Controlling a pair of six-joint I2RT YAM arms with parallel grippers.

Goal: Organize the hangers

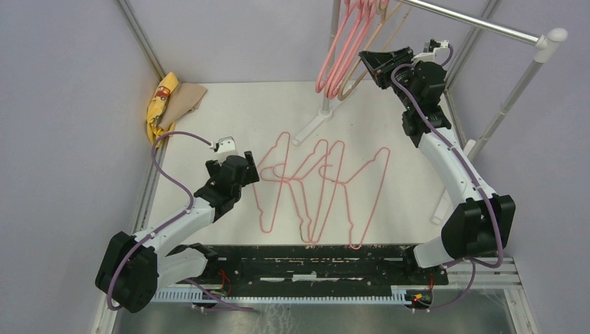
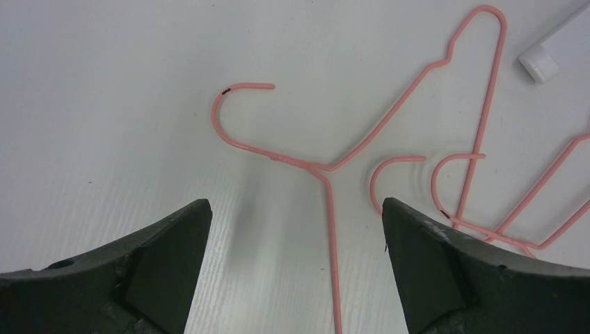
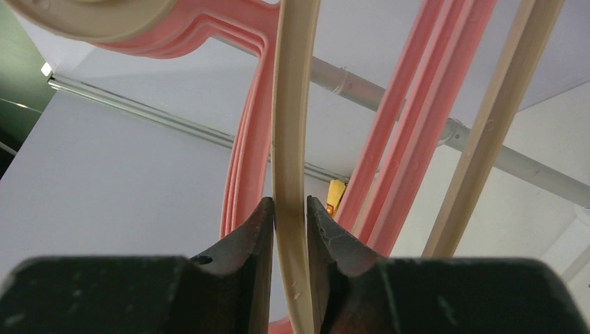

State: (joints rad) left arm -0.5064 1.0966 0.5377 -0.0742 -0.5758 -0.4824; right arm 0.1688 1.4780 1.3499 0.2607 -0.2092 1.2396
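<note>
On the counter (image 1: 229, 111), several thin pink wire hangers (image 1: 320, 184) are left lying, with the left tool (image 2: 296, 205) held wide open above them. Farther back, pink plastic hangers (image 1: 341, 49) are already hung on the rail (image 1: 480, 24). A beige hanger (image 3: 292, 104) is closely flanked by the right tool (image 3: 290, 205); whether it is gripped cannot be told.

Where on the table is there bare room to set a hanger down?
Bare: the far strip between the yellow and tan cloths and the white rail stand foot; also right of the thin pink wire hangers. Centre is crowded.
</note>
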